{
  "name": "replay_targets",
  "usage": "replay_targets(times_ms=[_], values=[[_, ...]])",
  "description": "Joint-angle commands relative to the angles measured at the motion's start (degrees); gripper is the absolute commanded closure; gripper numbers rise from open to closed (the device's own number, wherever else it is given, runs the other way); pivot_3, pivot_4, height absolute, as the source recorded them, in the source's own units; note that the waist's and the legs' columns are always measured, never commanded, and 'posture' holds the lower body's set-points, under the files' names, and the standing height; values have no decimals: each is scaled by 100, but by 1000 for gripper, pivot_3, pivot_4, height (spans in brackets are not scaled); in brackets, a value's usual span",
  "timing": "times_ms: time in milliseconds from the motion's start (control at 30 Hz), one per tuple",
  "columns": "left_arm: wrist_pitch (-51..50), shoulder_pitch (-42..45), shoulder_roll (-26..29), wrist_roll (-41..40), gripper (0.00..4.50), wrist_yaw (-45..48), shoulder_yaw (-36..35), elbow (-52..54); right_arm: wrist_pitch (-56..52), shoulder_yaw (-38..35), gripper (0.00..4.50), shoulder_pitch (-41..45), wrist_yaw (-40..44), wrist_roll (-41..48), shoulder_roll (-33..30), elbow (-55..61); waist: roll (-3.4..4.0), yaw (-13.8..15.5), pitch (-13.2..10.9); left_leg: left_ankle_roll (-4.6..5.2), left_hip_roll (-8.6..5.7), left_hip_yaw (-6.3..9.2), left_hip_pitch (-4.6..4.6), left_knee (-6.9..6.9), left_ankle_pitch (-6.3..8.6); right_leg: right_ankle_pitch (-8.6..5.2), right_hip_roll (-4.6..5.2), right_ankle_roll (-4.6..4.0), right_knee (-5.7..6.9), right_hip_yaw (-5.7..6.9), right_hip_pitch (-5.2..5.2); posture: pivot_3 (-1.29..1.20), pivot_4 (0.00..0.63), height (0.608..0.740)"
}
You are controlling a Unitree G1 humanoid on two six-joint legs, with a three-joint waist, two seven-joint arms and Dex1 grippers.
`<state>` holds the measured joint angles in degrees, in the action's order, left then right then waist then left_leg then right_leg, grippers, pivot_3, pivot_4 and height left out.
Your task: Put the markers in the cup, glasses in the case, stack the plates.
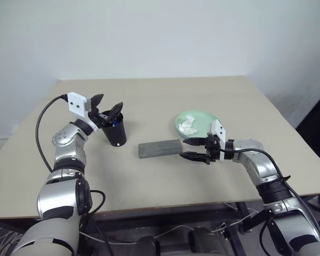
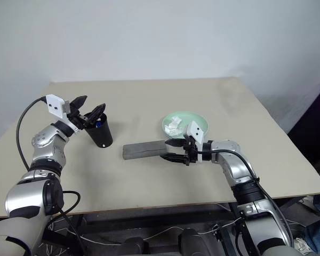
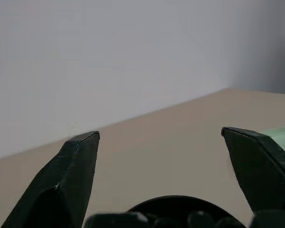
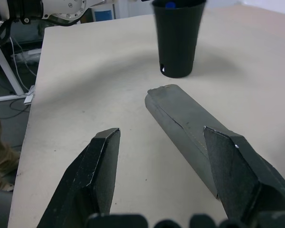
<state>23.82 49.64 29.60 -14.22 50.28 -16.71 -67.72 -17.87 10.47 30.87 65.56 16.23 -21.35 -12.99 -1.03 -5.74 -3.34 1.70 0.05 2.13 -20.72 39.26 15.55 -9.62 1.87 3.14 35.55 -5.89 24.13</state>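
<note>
Table (image 1: 149, 176) w/ cup (image 1: 116, 134), case (image 1: 159, 149), plate (image 1: 200, 118)

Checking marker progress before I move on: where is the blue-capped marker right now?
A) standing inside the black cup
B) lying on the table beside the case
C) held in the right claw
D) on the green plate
A: a blue cap shows inside the rim of the black cup, just under the open left claw.

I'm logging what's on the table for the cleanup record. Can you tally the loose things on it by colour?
Black: 1, the cup, a blue marker cap showing inside it
Grey: 1, the case
Mint green: 1, the plate visible on top
White: 1, the crumpled tissue on that plate
Total: 4
</note>
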Motion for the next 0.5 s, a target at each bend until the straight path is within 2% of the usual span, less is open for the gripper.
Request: replay_targets(times_ms=[33,167,267,367,500], values=[[170,70,87,-106,335,-52,-137,270,7,-93,1463,115,-12,85,-30,169,0,0,0,0,0,0,0,0,0,0,0,0,0,0,0,0,0,737],[119,-75,140,-326,335,55,-278,750,-1,-125,1463,125,32,108,-69,154,0,0,0,0,0,0,0,0,0,0,0,0,0,0,0,0,0,737],[-552,-618,323,-822,335,475,-412,1997,58,-219,1463,246,47,100,-119,-55,-1,-21,0,-1,1,-1,-1,-3,0,0,1,0,-1,-1,3,0,0,737],[-1619,-1497,579,-1315,335,820,-388,3544,116,-302,1463,348,87,105,-177,-247,0,-67,-1,-1,5,-9,-1,-11,1,0,1,0,0,-8,11,0,0,737],[-3005,-3143,1131,-1782,335,1145,-275,5604,262,-391,1463,532,144,61,-289,-637,1,-96,-2,-1,9,-9,1,-21,1,-4,2,-5,0,-9,15,0,0,737]])
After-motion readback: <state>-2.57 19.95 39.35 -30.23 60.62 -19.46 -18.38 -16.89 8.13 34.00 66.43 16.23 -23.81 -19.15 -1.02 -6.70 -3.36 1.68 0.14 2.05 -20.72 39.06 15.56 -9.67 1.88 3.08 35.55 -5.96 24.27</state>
